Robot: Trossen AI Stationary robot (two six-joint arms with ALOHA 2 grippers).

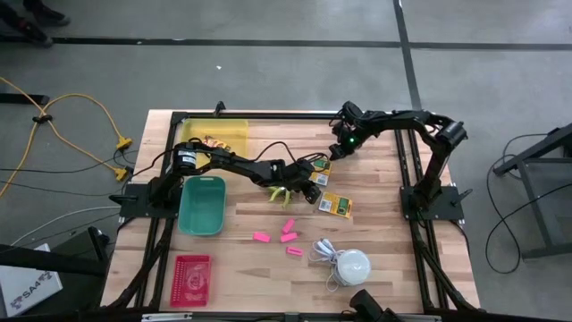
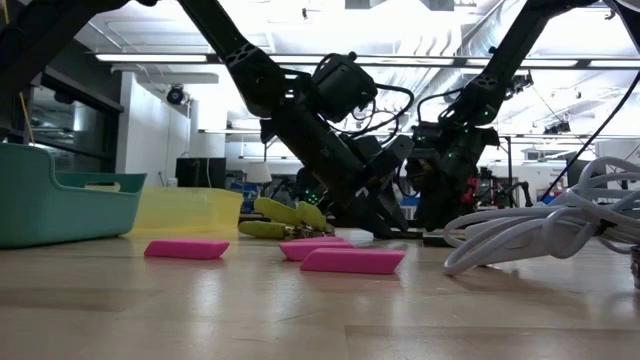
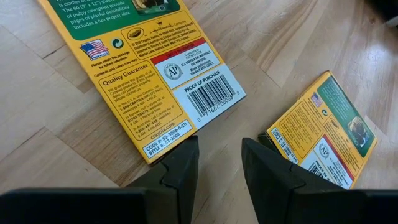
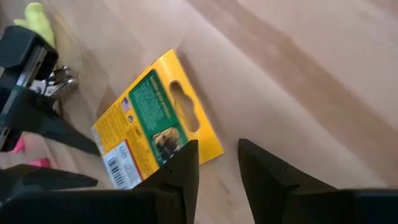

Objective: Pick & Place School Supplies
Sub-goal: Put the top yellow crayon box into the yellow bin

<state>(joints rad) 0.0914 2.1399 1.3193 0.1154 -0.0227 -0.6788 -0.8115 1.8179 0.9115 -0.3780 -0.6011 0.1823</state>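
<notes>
Above two yellow-and-green boxes (image 3: 158,74), left claw (image 3: 219,163) gapes, empty.

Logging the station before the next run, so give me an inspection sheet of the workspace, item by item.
Surface: wooden table.
Job's things: yellow-and-green boxes, green-handled tool, pink erasers.
Clutter: teal bin, yellow bin, red tray, white dome.
Grippers: left gripper open, low over boxes; right gripper open, empty, above a box.
Cables: white cord on table; yellow cable on floor.
Surroundings: person's feet, metal stand, labelled box nearby.
</notes>
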